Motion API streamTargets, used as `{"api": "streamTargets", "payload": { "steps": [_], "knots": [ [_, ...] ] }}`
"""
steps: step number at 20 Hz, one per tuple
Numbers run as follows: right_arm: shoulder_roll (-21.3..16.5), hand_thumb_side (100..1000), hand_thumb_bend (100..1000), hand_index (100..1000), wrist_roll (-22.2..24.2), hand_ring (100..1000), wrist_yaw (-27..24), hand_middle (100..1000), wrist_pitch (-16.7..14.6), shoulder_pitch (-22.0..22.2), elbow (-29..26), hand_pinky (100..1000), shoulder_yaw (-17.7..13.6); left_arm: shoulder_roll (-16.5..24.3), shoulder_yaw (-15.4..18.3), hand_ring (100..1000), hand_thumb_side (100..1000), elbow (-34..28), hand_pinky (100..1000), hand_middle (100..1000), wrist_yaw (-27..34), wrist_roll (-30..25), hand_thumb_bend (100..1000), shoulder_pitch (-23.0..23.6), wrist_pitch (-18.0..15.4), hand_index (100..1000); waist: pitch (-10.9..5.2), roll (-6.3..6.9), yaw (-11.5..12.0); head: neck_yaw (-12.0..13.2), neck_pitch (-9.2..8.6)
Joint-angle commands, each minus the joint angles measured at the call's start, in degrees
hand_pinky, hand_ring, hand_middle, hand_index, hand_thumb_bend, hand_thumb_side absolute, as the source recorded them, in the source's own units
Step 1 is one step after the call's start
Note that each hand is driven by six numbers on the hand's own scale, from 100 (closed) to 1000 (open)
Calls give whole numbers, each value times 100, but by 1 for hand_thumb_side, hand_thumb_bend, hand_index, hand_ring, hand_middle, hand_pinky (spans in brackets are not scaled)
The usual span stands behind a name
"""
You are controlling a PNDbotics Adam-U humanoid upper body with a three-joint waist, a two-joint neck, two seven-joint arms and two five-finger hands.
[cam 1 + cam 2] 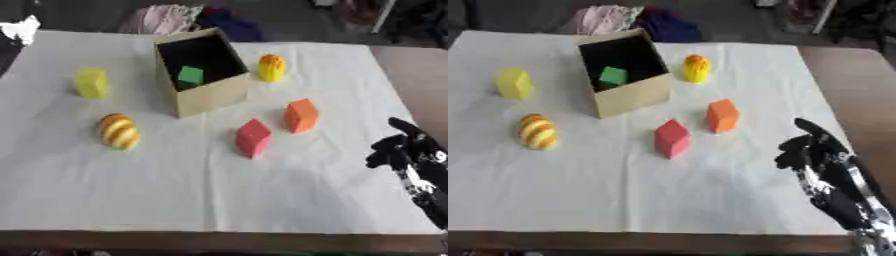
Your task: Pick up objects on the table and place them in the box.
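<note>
In the left eye view, an open cardboard box (203, 75) stands toward the far middle of a white cloth (201, 185) spread over the table, upright with its mouth facing up, which leaves its inside easy to reach from above. A green cube (191, 75) already lies inside it. The rest wait outside: a yellow block (91, 82) well to the far left, a yellow-and-orange striped rounded object (119, 131) nearer on the left, another yellow-orange rounded piece (272, 67) just beside the box's right wall, an orange cube (301, 115) right of centre, and a red cube (253, 138) just near and left of it. In the right eye view, the right hand (820, 157) comes in from the near right corner, low over the cloth, touching none of the pieces. Its fingers look relaxed and spread, holding nothing, one pointing up toward the far side. It sits closest to the orange and red cubes, so one of those seems the likely next pick, though that is only a guess from its position. The left hand just shows at the top-left corner of the left eye view. Bundled fabric (604, 19) lies beyond the far edge.
</note>
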Motion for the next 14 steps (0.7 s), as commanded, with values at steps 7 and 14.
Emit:
{"api": "streamTargets", "payload": {
  "steps": [7, 14],
  "knots": [
    [-193, 417, 100, 929, 18, 596, -46, 618, -4, -60, -56, 589, 32, -355, -259, 868, 328, 2687, 861, 856, -2253, -1107, 142, -1443, -668, 974, 5, 80, -217, 140, -181],
    [-197, 409, 100, 926, 47, 596, -79, 618, -15, -102, -44, 589, 59, -1030, -114, 862, 330, 4009, 863, 850, -3278, -843, 135, -2034, -906, 962, 53, 27, -389, 228, -216]
  ]
}}
